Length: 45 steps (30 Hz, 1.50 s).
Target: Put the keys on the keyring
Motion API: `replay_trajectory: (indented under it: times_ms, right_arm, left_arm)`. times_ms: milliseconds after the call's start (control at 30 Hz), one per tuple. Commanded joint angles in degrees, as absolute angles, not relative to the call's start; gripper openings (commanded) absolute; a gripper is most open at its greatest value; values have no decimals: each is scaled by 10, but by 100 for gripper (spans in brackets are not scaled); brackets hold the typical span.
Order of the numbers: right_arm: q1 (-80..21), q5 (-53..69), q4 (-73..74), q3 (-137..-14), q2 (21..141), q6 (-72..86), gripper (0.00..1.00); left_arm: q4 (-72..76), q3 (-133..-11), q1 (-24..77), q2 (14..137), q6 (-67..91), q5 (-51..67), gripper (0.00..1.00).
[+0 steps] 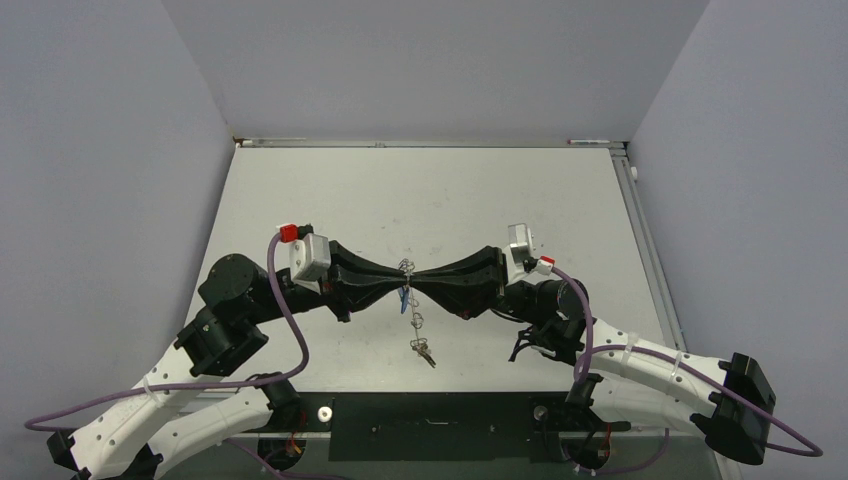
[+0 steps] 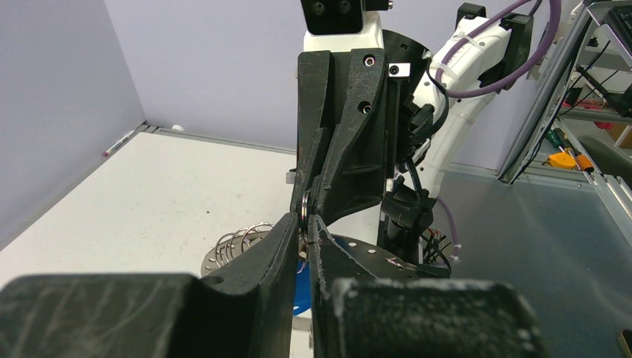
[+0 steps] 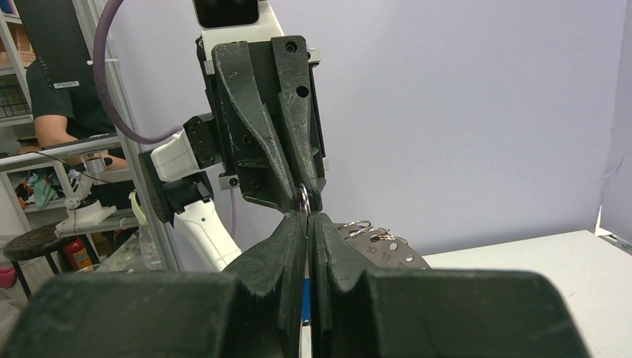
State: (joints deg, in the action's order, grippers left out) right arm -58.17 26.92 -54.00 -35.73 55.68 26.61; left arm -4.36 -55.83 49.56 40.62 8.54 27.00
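A thin silvery keyring (image 3: 304,199) is pinched between both grippers, which meet tip to tip above the table. My left gripper (image 1: 400,277) is shut on it, and the ring shows edge-on at its fingertips in the left wrist view (image 2: 305,218). My right gripper (image 1: 417,278) is shut on it from the other side. A blue-headed key (image 1: 403,298) hangs just below the tips. A short chain with a bunch of small silver keys (image 1: 424,350) dangles lower, above the table's near part.
A grey perforated disc (image 2: 223,257) carrying several wire loops hangs beside the fingertips; it also shows in the right wrist view (image 3: 387,250). The white table (image 1: 430,190) has grey walls on three sides, and a black base rail (image 1: 430,415) runs along its near edge.
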Motion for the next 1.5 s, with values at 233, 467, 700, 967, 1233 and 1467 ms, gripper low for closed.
replay_trajectory:
  times_ms: [233, 467, 700, 967, 1233, 1467]
  right_arm:
    - [-595, 271, -615, -371, 557, 263, 5]
    - [-595, 259, -487, -396, 526, 210, 12]
    - [-595, 258, -360, -435, 508, 151, 26]
    - [-594, 281, -225, -491, 521, 81, 14]
    - [-593, 331, -178, -515, 543, 50, 5]
    - [-582, 362, -153, -520, 531, 47, 7]
  left_arm:
    - [-31, -568, 497, 422, 86, 265, 0]
    - [-85, -601, 497, 436, 56, 271, 0]
    - [-98, -614, 496, 441, 54, 276, 0]
    - [-114, -623, 496, 447, 42, 314, 0]
    - [-139, -640, 496, 452, 32, 329, 0]
    - [-161, -660, 496, 447, 22, 330, 0]
